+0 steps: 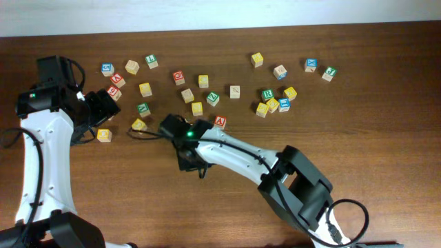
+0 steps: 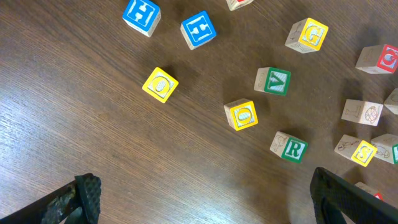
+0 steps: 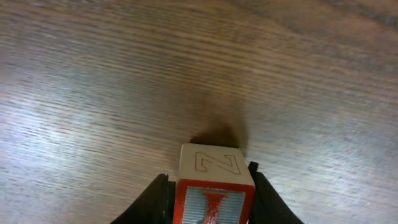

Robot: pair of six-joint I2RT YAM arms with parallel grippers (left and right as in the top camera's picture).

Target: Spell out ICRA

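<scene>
My right gripper (image 3: 208, 199) is opening around a wooden letter block (image 3: 216, 180) with a red I on its near face and an outlined Z on top. It is releasing the block at the table surface. In the overhead view the right gripper (image 1: 187, 158) is front of centre and hides the block. My left gripper (image 2: 208, 205) is open and empty above bare wood, and sits at the left in the overhead view (image 1: 107, 103). A green R block (image 2: 289, 148) and a red C block (image 2: 379, 58) lie ahead of it.
Loose letter blocks are scattered across the back half of the table (image 1: 227, 193). Among them are a red block (image 1: 220, 122) beside the right arm, a green R block (image 1: 267, 94), a yellow block (image 1: 103, 135), a blue H (image 2: 142, 14) and a green V (image 2: 273, 81).
</scene>
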